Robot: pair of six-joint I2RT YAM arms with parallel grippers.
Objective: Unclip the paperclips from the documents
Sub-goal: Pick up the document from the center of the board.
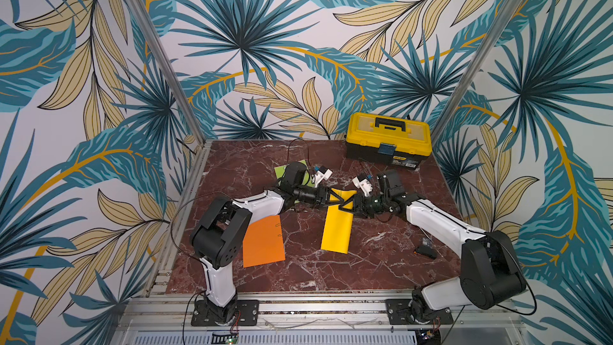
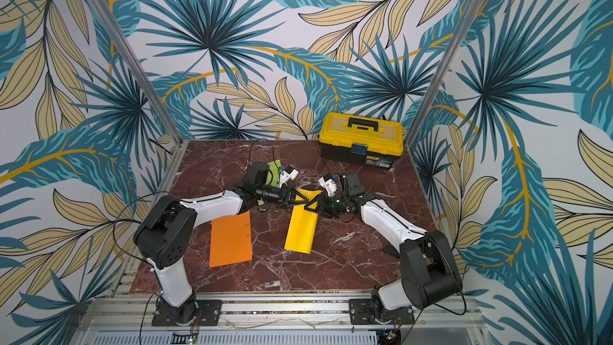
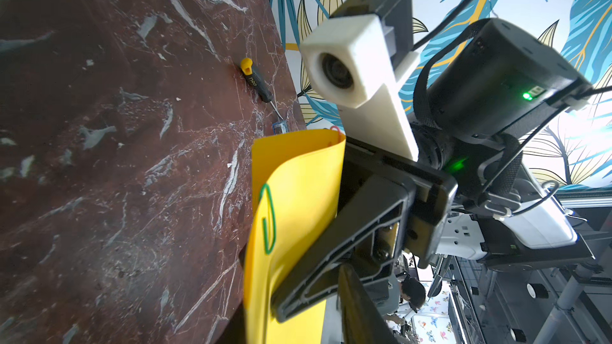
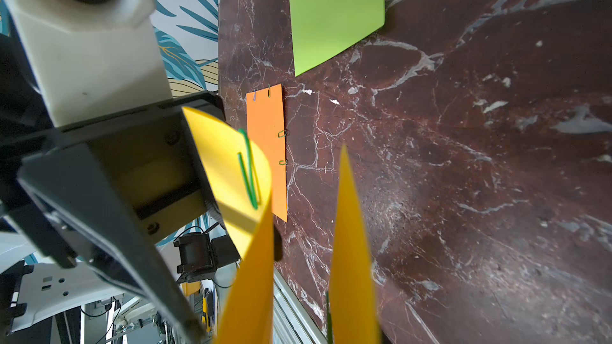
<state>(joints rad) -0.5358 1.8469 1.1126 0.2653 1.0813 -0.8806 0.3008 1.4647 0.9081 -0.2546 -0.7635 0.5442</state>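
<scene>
The yellow document [image 1: 335,227] lies mid-table, its far end lifted and curled between my two grippers. My right gripper [image 1: 347,205] is shut on that raised end, one finger [image 3: 331,259] flat against the paper. From the other side my left gripper [image 1: 336,198] straddles the curl, jaws apart, a gap showing beside its finger [image 3: 359,309]. A green paperclip [image 3: 269,220] grips the curled edge, and a red one [image 3: 335,129] sits at the sheet's far corner. Several paperclips [image 4: 282,133] are on the flat orange document [image 1: 263,242]. My left arm partly hides the lime green document [image 4: 334,11].
A yellow-and-black toolbox [image 1: 388,139] stands at the back right. A screwdriver [image 3: 258,82] lies by the right wall, and a small dark object [image 1: 426,252] lies beside my right arm. Patterned walls close in the table on three sides.
</scene>
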